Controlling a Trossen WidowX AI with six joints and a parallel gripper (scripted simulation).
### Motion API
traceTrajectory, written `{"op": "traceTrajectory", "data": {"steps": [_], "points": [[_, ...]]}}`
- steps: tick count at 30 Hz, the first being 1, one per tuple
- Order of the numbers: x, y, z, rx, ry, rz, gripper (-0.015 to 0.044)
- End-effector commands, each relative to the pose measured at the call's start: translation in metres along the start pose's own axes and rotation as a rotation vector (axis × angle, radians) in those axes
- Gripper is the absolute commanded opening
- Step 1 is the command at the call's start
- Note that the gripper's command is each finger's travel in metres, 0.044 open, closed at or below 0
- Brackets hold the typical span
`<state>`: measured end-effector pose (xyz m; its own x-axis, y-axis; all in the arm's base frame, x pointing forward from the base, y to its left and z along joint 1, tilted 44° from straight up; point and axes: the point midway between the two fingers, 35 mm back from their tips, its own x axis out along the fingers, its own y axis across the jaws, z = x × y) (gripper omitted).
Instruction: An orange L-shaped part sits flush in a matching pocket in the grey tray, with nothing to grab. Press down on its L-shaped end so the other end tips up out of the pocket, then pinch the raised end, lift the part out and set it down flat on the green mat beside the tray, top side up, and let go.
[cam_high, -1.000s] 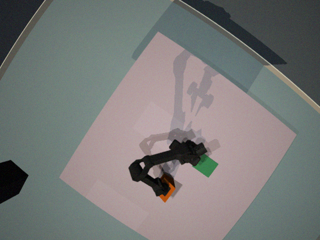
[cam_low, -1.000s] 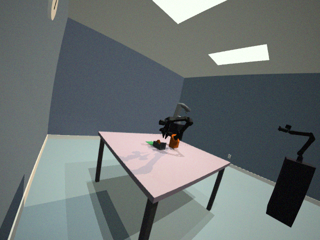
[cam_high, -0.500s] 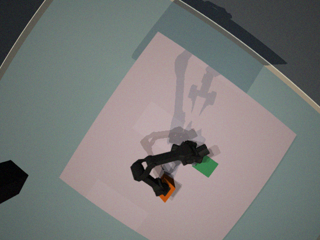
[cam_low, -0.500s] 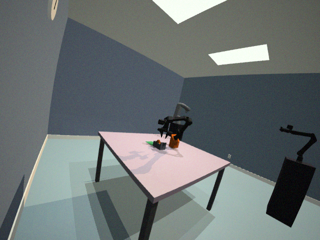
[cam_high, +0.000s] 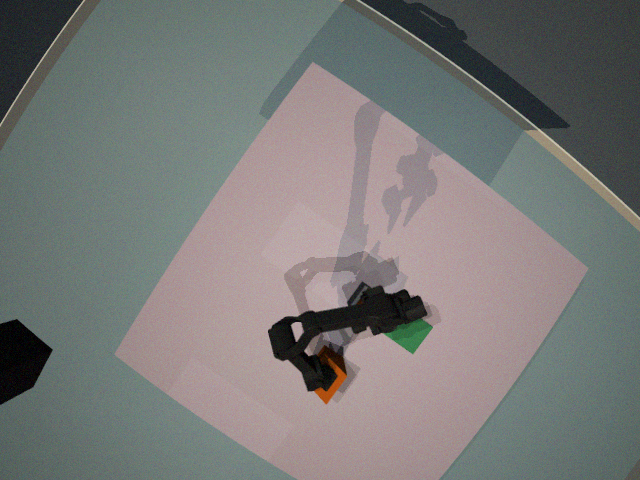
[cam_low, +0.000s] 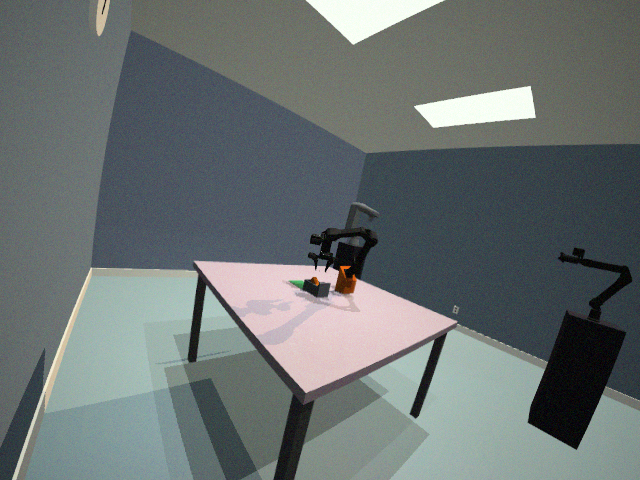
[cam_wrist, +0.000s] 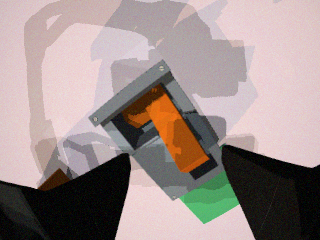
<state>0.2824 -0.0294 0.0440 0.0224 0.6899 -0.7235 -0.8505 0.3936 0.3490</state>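
Note:
The grey tray (cam_high: 356, 294) (cam_low: 321, 292) (cam_wrist: 155, 172) stands on the table. The orange L-shaped part (cam_low: 314, 281) (cam_wrist: 175, 132) is tilted in its pocket. Its L-shaped end is sunk low in shadow, at the upper left in the wrist view. Its straight end, nearer the mat, is tipped up, and dark pocket shows beyond it. My gripper (cam_low: 321, 269) (cam_wrist: 176, 157) is open and empty above the tray, its fingers far apart to either side of the raised end. The arm hides the gripper's fingertips in the top view. The green mat (cam_high: 412, 336) (cam_low: 295, 283) (cam_wrist: 206, 206) lies beside the tray, partly hidden.
An orange block-like stand (cam_high: 336, 384) (cam_low: 345, 284) is at the arm's base, close to the tray; a dark brown corner (cam_wrist: 57, 181) shows behind the left finger. The arm's shadows fall across the pink table (cam_high: 217, 258) (cam_low: 330, 341). Another arm stands on a black pedestal (cam_low: 578, 372) off the table.

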Motion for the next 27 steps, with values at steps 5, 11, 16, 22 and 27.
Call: {"op": "traceTrajectory", "data": {"steps": [5,11,16,22,27], "points": [[0.003,-0.018,-0.027,-0.542,0.004,0.013,0.0280],[0.003,-0.018,-0.027,-0.542,0.004,0.013,0.0280],[0.011,-0.018,-0.027,-0.542,0.004,0.013,0.0280],[0.034,-0.017,-0.027,-0.543,0.003,0.013,0.0280],[0.037,-0.017,-0.027,-0.543,0.003,0.013,0.0280]]}}
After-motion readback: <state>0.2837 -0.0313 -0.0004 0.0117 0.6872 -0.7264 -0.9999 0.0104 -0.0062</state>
